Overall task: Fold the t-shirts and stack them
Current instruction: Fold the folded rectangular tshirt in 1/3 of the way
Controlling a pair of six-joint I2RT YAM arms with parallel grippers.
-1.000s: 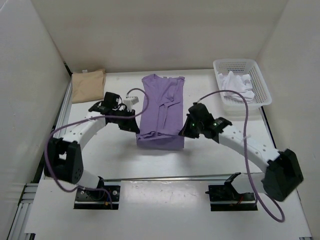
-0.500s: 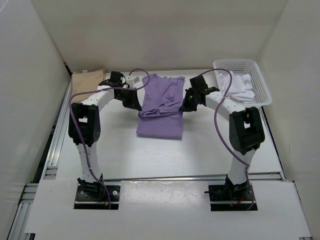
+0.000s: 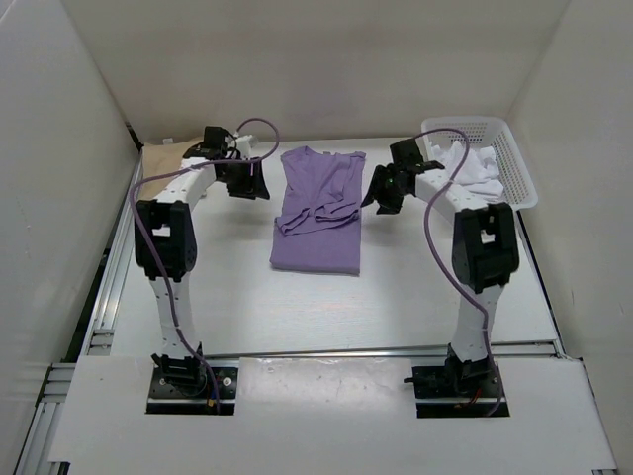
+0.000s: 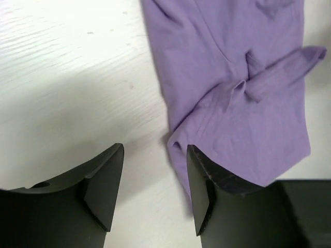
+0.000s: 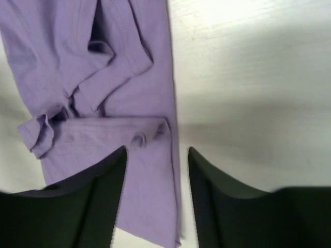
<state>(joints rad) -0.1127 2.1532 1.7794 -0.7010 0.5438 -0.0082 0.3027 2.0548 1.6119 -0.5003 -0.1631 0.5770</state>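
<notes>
The lavender t-shirt (image 3: 318, 213) lies between the left gripper (image 3: 245, 185) and right gripper (image 3: 380, 194), its folded-up hem now resting at mid-body instead of pinched. Both have let go since a moment ago. Their jaws are parted and empty, each beside its own edge of the cloth.

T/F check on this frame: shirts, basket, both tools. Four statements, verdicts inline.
1. The lavender shirt lies on the table between the left tool and the right tool. True.
2. The left tool is clamped on the lavender shirt. False: both tools are open and hold nothing.
3. The white shirt sits in the basket. True.
4. The tan shirt is stacked on the lavender shirt. False: it lies apart, at the table's far left corner.
</notes>
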